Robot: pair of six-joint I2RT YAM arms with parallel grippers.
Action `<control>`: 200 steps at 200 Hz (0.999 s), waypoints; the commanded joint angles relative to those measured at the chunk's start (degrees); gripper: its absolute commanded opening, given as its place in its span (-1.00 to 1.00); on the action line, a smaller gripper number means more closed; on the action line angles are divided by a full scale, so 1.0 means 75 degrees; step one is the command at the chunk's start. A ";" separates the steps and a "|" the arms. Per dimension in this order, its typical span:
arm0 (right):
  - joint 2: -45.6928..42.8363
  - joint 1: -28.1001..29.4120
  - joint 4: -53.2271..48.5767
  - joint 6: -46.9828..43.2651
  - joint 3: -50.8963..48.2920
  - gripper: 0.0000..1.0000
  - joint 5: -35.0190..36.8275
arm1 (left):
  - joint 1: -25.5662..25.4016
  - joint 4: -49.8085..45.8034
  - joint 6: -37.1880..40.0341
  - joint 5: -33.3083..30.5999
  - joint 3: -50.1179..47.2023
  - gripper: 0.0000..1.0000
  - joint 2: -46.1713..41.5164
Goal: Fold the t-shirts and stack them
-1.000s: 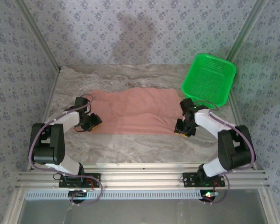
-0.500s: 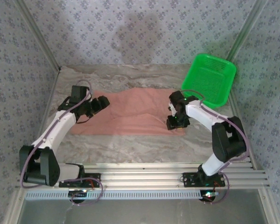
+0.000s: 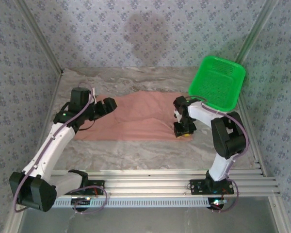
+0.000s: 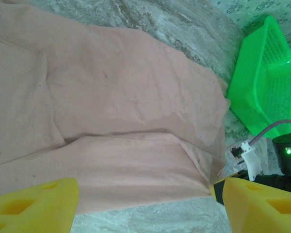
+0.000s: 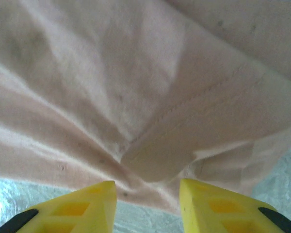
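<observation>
Biggest thing here is the grey-white marbled tabletop (image 3: 136,153). The bright green slotted plastic basket (image 3: 217,82) sits at its far right corner, so I'll place everything off the basket.

The dusty salmon-pink cloth t-shirt (image 3: 140,119) is spread out flat on the table just to the left of the basket. Its nearest corner almost reaches the basket's near-left corner. From the left wrist camera the shirt (image 4: 111,97) has a long horizontal fold line across it and a few soft creases, with the basket (image 4: 266,77) off past its far end.

The right gripper (image 3: 183,129) is close to the basket, just in front of its near-left corner, and down low at the shirt's near edge on that side. Its yellow fingers (image 5: 87,206) are a modest way apart. A little bunched fold of cloth sits just past the tips, and bare table shows in the gap, so nothing looks pinched.

The left gripper (image 3: 109,104) is well away from the basket, over the opposite end of the shirt. Its yellow fingers (image 4: 39,204) are spread wide and empty, with the cloth lying below them.
</observation>
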 commanded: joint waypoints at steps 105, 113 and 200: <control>0.0479 -0.0129 -0.0031 0.0237 0.0425 -0.80 0.0196 | -0.0042 -0.0431 0.0128 -0.0355 -0.0198 0.54 -0.0273; 0.0424 -0.0139 -0.0071 0.0256 0.0620 -0.89 0.0231 | -0.0036 -0.0430 0.0133 -0.0365 -0.0209 0.54 -0.0261; 0.0606 -0.0466 -0.0644 0.0082 0.1873 -1.00 0.0689 | -0.0042 -0.0423 0.0227 -0.0358 -0.0743 0.53 -0.0378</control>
